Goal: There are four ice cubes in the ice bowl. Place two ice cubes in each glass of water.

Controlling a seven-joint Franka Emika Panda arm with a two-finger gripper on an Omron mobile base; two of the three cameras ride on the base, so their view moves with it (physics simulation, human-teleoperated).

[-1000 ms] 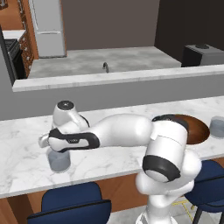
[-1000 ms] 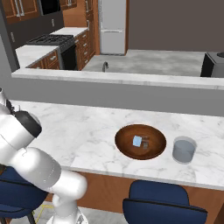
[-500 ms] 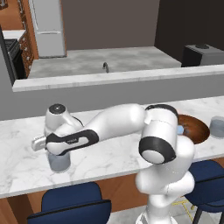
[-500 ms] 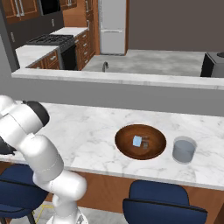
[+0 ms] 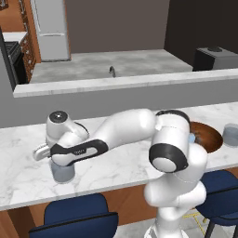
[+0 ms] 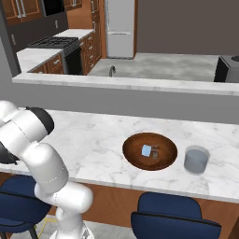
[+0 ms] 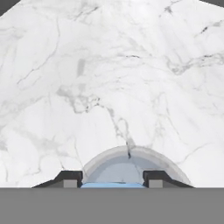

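The tool (image 7: pixel 113 180) hung just above the left glass (image 5: pixel 62 172), its two dark tips set apart with a pale-blue ice cube (image 7: pixel 113 185) clamped between them, right over the glass's open rim. That glass stood near the front edge of the white marble surface (image 5: pixel 116 167), under the arm's wrist. Well off to the right sat the ice bowl (image 6: pixel 150 151), holding three ice cubes (image 6: pixel 147 150) near its middle. Just right of the bowl, apart from it, stood the second glass (image 6: pixel 196 160). Blue stools (image 6: pixel 175 218) lined the surface's near side.
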